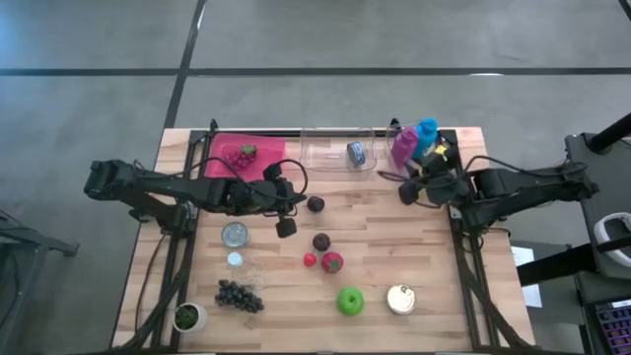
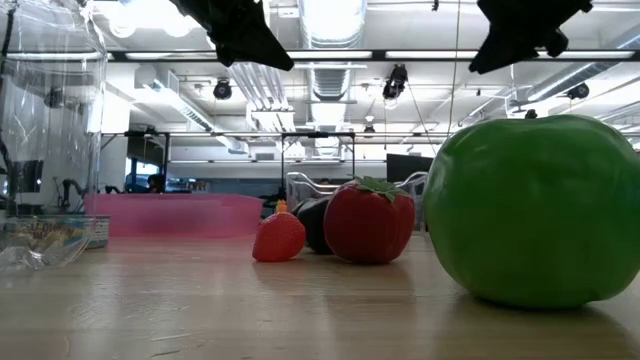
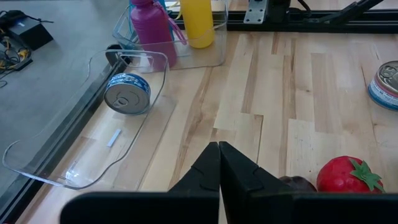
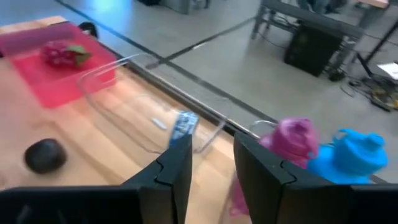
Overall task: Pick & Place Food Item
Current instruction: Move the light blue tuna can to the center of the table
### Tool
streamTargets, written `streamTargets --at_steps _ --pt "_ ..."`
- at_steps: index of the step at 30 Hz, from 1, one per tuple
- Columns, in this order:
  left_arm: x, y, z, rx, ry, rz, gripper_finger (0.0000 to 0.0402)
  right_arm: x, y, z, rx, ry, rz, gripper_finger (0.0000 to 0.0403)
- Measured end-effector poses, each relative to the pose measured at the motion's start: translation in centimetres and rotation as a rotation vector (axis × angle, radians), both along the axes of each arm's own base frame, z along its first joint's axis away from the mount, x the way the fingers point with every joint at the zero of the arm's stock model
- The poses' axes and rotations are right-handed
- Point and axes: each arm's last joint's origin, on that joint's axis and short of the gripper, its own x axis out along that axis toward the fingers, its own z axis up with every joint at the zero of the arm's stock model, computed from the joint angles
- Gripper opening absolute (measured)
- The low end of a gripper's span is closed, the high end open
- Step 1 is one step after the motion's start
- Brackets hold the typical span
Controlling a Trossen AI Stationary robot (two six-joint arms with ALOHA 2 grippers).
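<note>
Food items lie on the wooden table: a red strawberry, a small red piece, two dark round fruits, a green apple and dark grapes. A raspberry-like fruit lies in the pink tray at the far left. My left gripper is shut and empty above the table, left of the dark fruits; the strawberry lies to its right and nearer the front. My right gripper is open and empty near the bottles at the far right.
A clear tray at the far edge holds a blue can. Magenta, blue and yellow bottles stand at the far right. Two cans, a small cap and a potted plant also stand on the table.
</note>
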Motion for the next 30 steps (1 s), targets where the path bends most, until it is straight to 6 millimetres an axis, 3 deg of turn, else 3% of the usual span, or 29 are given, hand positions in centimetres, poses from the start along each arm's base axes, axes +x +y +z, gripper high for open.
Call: streamTargets --at_steps 7,16,22,30 --pt "0.0 0.0 0.0 0.000 -0.001 0.000 0.0001 2.7 1.5 -0.8 -0.046 0.050 0.106 0.0087" --pt "0.0 0.0 0.0 0.000 -0.001 0.000 0.0001 5.9 2.8 -1.3 -0.003 0.068 0.378 0.0040" --pt "0.0 0.0 0.0 0.000 -0.001 0.000 0.0001 6.6 3.3 -1.6 0.036 0.082 0.523 0.0011" --pt "0.0 0.0 0.0 0.000 -0.001 0.000 0.0001 7.0 3.8 -2.0 0.078 0.125 0.698 0.0008"
